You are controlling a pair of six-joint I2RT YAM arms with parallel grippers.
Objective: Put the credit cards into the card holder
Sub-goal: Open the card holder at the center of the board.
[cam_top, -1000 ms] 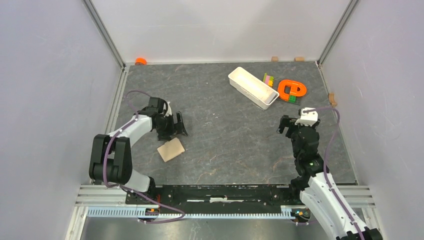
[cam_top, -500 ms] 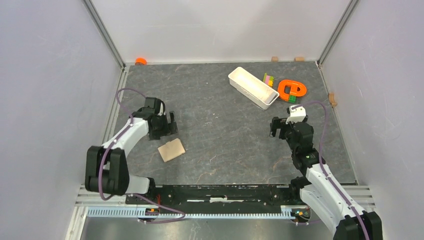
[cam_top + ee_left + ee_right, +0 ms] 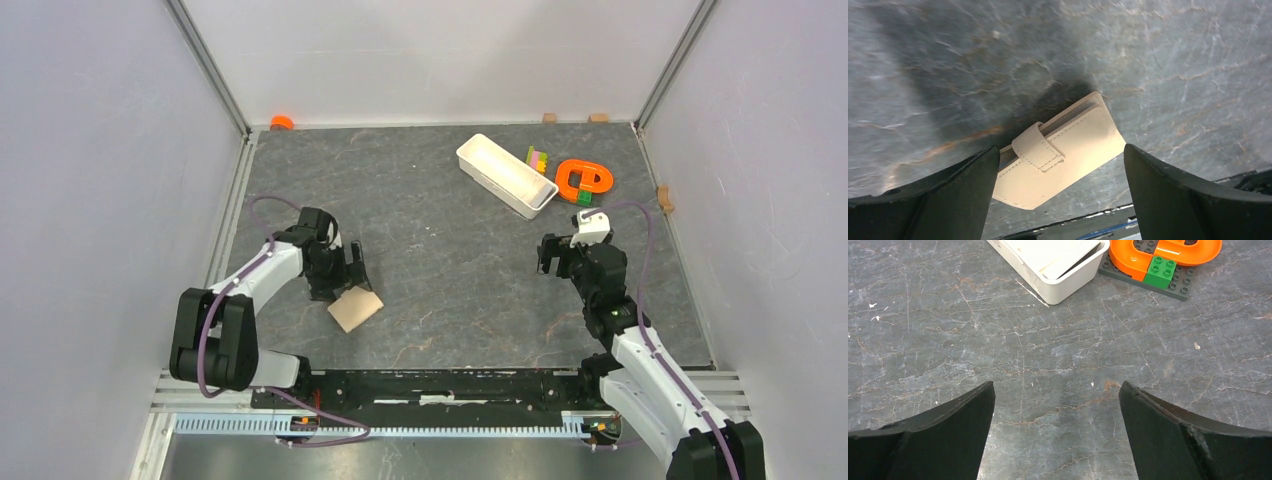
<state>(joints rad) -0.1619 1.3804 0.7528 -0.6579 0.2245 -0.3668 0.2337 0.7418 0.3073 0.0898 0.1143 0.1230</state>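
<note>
Since a second ago the left gripper [image 3: 352, 270] has swung back toward the arm bases and come over the small tan bifold card holder [image 3: 356, 310]. The card holder itself has slid a little toward the near edge and turned. The right gripper [image 3: 552, 252] has drifted slightly leftward and then held.

The left gripper's jaws stand wide apart and grip nothing. From the left wrist, the card holder lies flat on the grey slate-patterned tabletop [image 3: 1158, 60] below and between the two black fingers [image 3: 948, 195]. It is folded shut, with its snap tab [image 3: 1038, 147] wrapped over the edge facing away from the camera. One corner sits just at the tip of the finger on the left of that view; whether they touch cannot be told. The other finger's tip is just at another corner.

The right gripper is also spread wide and holds nothing, with bare tabletop under the gap between its fingers. Ahead of it, well apart, stands the long white rectangular plastic tray [image 3: 1058, 287], set at an angle. Just beside the tray's end, ahead and to the gripper's right, an orange horseshoe-shaped toy piece [image 3: 1168, 250] and a green studded brick [image 3: 1160, 271] sit on a dark studded baseplate [image 3: 1143, 282].

Well beyond both grippers, a small orange cap [image 3: 281, 122] sits at the table's far left corner, and little tan wooden blocks [image 3: 549, 117] lie along its far edge.
</note>
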